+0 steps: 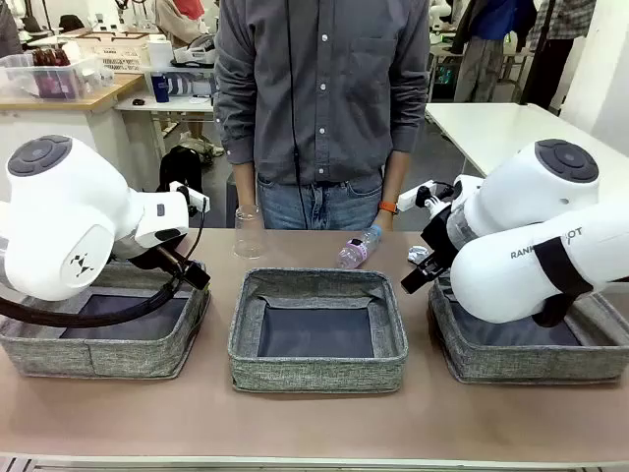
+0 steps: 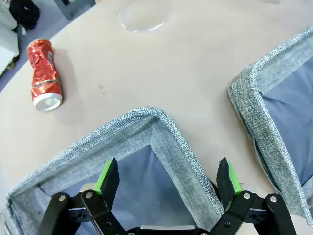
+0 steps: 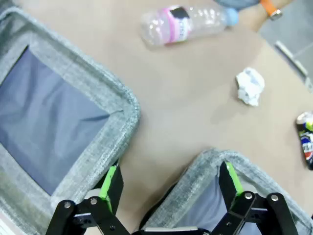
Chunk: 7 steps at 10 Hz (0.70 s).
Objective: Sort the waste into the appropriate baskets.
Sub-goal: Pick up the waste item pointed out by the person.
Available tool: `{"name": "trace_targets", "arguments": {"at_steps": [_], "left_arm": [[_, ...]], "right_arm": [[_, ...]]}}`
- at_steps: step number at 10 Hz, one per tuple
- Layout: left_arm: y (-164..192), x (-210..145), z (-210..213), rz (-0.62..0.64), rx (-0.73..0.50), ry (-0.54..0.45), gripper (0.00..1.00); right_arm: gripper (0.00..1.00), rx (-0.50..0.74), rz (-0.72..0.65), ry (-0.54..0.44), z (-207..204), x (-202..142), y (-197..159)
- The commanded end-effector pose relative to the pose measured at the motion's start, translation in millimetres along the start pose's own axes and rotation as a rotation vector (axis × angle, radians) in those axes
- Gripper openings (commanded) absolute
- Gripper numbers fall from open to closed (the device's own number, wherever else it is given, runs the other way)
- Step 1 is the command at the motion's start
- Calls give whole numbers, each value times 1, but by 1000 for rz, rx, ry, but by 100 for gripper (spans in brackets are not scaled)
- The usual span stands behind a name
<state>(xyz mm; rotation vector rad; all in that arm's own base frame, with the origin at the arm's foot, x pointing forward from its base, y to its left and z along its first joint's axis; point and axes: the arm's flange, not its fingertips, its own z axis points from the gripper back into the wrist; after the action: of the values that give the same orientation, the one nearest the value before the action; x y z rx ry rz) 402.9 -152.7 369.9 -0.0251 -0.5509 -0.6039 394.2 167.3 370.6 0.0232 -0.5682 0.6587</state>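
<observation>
Three grey woven baskets stand in a row: left (image 1: pixel 98 339), middle (image 1: pixel 317 334) and right (image 1: pixel 536 349). Beyond them are a clear plastic cup (image 1: pixel 249 232), standing upside down, and a clear bottle with a pink label (image 1: pixel 358 248) lying on its side. My left gripper (image 2: pixel 168 178) hangs open over the left basket's far corner (image 2: pixel 161 127). Past that corner a crushed red can (image 2: pixel 44 76) lies on the table. My right gripper (image 3: pixel 171 183) is open above the right basket's corner (image 3: pixel 210 171). Beyond it lie the bottle (image 3: pixel 188 22), a white paper ball (image 3: pixel 250 85) and a dark multicoloured can (image 3: pixel 305 139).
A person in a grey shirt (image 1: pixel 319 88) stands at the far edge, one hand with an orange wristband (image 1: pixel 388 207) near the bottle. All three baskets show bare dark bases. Bare table runs between the baskets and along the front edge.
</observation>
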Motion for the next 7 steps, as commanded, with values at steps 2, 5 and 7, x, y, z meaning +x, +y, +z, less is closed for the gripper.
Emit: {"name": "trace_targets", "arguments": {"at_steps": [2, 5, 7], "left_arm": [[0, 0, 0, 0, 0, 0, 100], [0, 0, 0, 0, 0, 0, 100], [0, 0, 0, 0, 0, 0, 100]], "right_arm": [[100, 0, 0, 0, 0, 0, 0], [100, 0, 0, 0, 0, 0, 0], [100, 0, 0, 0, 0, 0, 0]]}}
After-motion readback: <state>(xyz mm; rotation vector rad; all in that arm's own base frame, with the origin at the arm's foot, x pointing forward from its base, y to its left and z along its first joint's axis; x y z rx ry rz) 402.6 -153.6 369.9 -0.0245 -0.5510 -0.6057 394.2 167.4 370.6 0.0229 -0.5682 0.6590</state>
